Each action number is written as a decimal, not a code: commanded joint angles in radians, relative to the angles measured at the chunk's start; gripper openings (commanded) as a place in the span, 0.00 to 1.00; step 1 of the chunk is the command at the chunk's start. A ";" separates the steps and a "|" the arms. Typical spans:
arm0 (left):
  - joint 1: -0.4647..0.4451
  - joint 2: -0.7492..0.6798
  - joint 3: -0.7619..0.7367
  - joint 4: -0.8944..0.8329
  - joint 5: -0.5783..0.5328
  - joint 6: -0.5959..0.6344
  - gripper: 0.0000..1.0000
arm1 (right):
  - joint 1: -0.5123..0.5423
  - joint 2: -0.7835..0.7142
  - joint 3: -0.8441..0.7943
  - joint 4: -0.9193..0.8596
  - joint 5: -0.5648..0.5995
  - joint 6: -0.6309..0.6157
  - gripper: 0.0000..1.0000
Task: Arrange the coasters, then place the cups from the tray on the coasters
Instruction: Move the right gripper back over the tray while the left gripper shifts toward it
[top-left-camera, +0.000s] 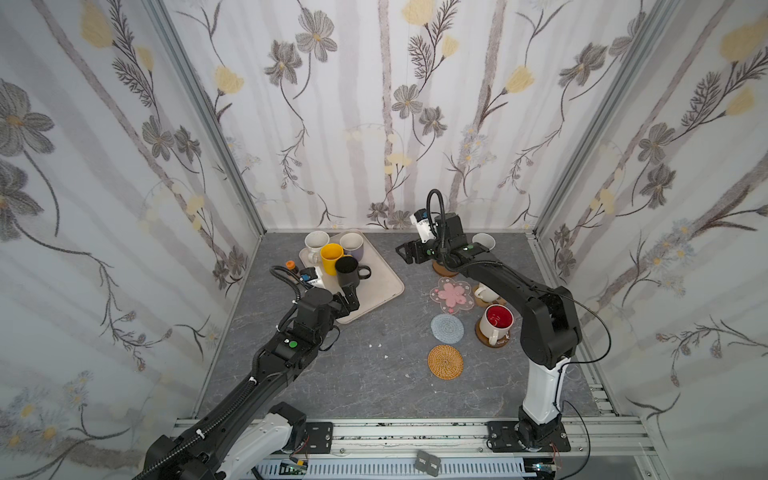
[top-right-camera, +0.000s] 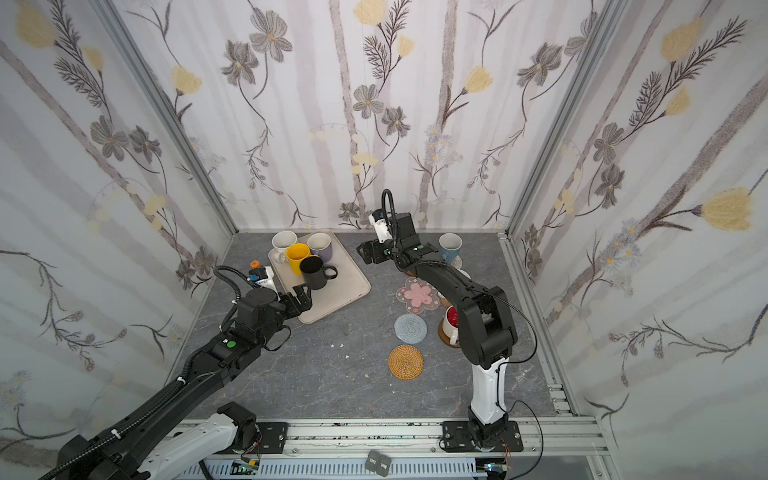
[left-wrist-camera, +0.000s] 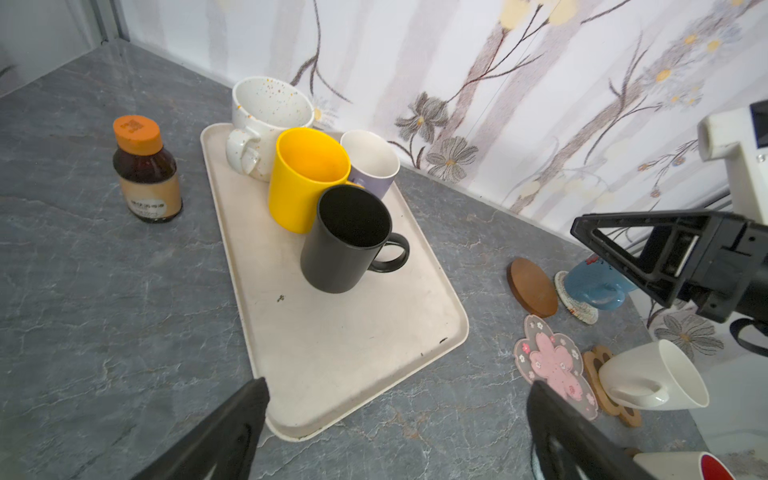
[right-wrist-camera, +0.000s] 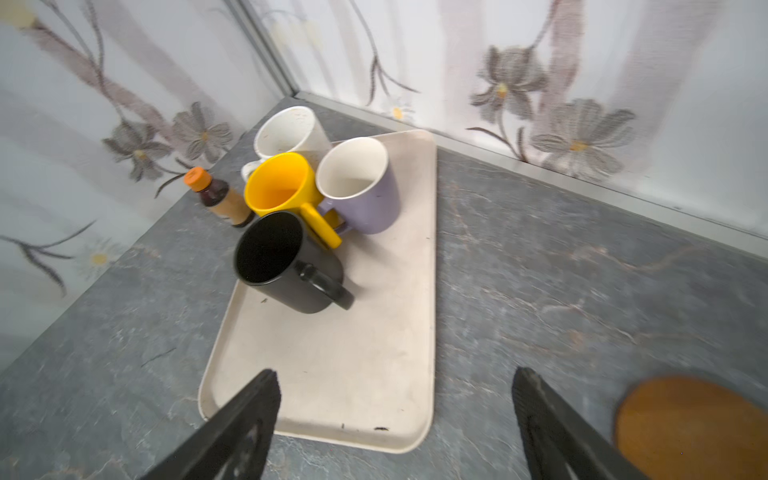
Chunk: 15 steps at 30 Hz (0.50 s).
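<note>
Hanging over the tray's near edge, the left claw stands spread to its widest and holds nothing. Its jaws point at the black mug, probably the next pick, since it stands nearest with its handle jutting clear. The right claw, also wide apart and empty, hovers between the tray and the mats, facing the same cluster. Four mugs crowd the tray's far end, touching: the black mug in front, then the yellow mug, the lavender mug and a speckled mug at the far rim. Across the surface, three mugs sit on mats: the blue mug, the white mug, which appears to lean, and the red-lined mug. Four mats lie bare, seemingly awaiting the rest: the wood disc, blossom mat, crochet mat and rattan mat.
</note>
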 joint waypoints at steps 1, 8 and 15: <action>0.022 0.020 -0.007 -0.008 0.025 -0.022 1.00 | 0.013 0.075 0.083 0.006 -0.123 -0.069 0.88; 0.079 0.094 -0.014 0.026 0.071 -0.052 0.98 | 0.020 0.206 0.225 0.007 -0.141 -0.054 0.88; 0.097 0.192 -0.053 0.090 0.043 -0.098 0.85 | 0.008 0.254 0.289 -0.017 -0.035 0.048 0.74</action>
